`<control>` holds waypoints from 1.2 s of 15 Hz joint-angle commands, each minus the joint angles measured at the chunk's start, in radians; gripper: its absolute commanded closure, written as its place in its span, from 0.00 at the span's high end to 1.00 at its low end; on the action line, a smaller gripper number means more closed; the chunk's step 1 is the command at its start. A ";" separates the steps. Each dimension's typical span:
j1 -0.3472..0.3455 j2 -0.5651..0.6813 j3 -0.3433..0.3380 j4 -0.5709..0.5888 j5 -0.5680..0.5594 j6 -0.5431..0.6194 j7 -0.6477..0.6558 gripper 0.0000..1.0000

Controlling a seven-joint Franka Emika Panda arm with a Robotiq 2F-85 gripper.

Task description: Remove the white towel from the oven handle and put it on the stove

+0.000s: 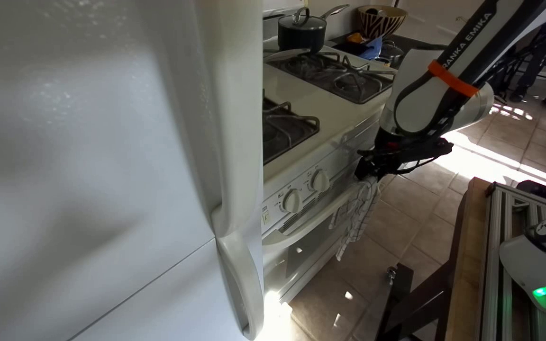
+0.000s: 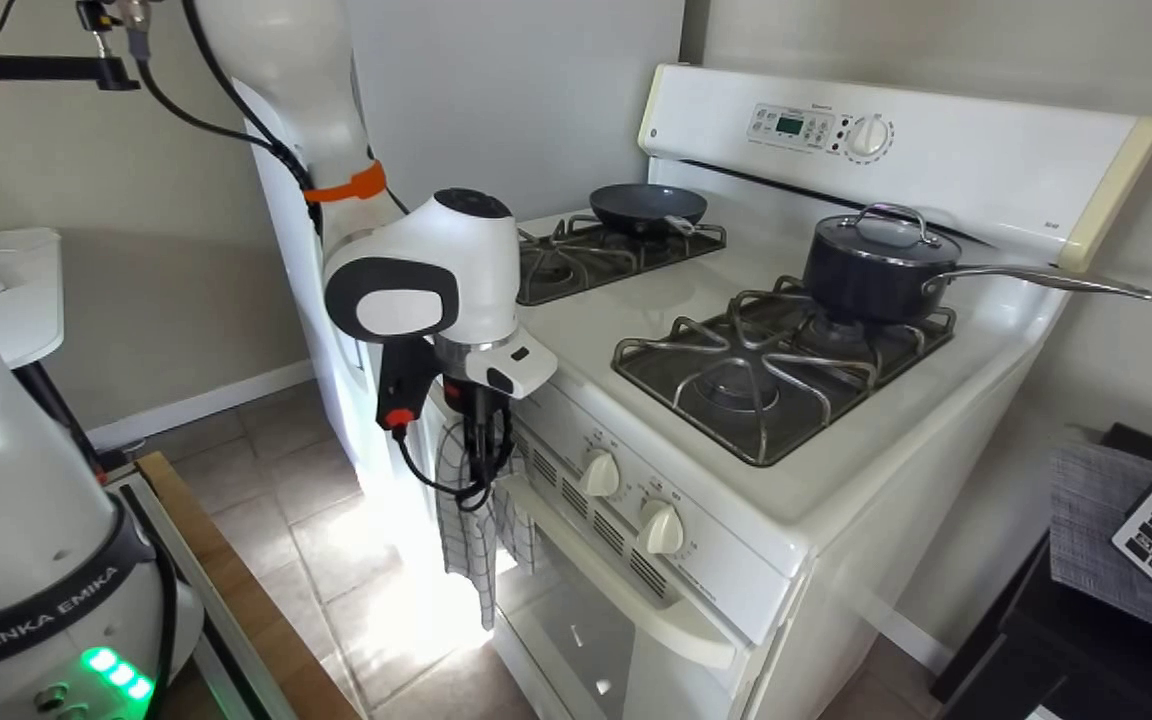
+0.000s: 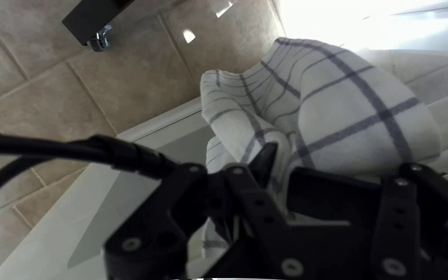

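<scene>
The white towel with dark grid stripes [image 3: 348,105] fills the middle of the wrist view. It hangs around the middle of the oven handle in both exterior views [image 1: 356,213] [image 2: 471,545]. My gripper [image 3: 282,175] is shut on a fold of it, with the fold pinched between the black fingers. The gripper points down beside the stove front [image 1: 370,166]. The oven handle [image 2: 606,570] runs along the oven door. I cannot tell how much cloth is still around the bar. The stove [image 2: 616,305] has a white top with black grates, higher than the gripper.
A dark lidded pot [image 2: 876,265] stands on a rear burner with its handle sticking out. A dark pan [image 2: 646,208] sits on another burner. The fridge [image 1: 112,142] stands beside the stove. Knobs [image 2: 661,527] stick out above the handle. The robot's wood-edged cart [image 1: 465,255] faces the oven.
</scene>
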 commanded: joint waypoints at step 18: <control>0.063 -0.307 -0.045 0.003 -0.253 -0.009 0.086 0.00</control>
